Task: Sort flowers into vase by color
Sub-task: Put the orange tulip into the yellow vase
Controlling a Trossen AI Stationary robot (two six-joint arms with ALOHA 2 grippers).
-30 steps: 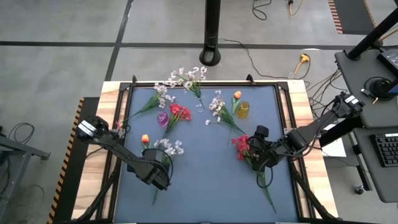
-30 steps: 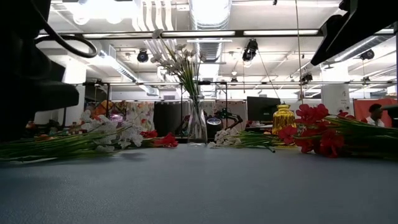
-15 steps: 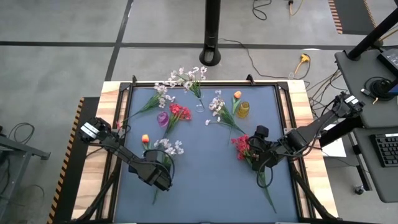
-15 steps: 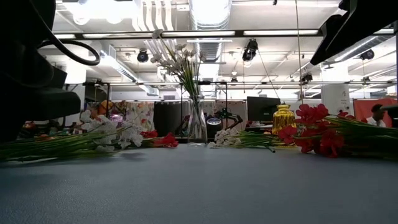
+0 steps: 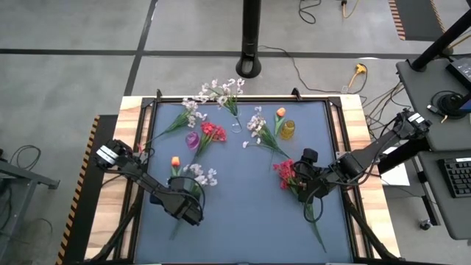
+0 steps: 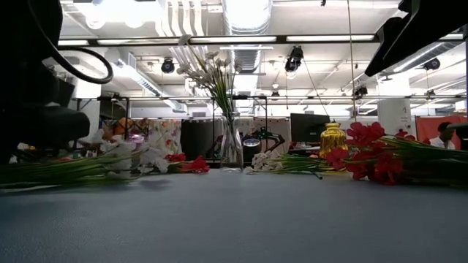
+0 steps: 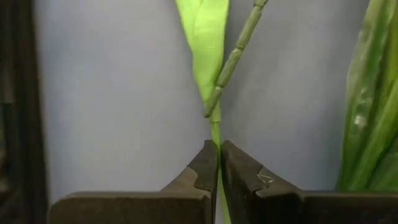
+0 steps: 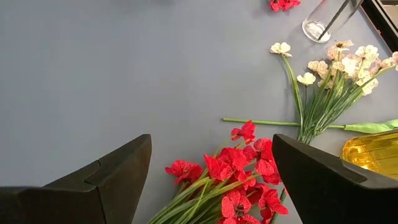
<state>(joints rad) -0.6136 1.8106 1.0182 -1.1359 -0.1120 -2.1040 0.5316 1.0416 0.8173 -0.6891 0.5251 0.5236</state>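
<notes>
Both left tool (image 7: 218, 163) fingers pinch flower stem (image 7: 214, 124)

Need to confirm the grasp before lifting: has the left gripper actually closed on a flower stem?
Yes. In the left wrist view the left gripper is shut, with the thin green stem pinched between its fingertips.

My left gripper (image 7: 218, 163) has clamped shut on the green stem (image 7: 215, 127) of the orange tulip spray (image 5: 175, 161) — and that spray, with the white spray (image 5: 200, 175) beside it, has shifted slightly on the mat.
</notes>
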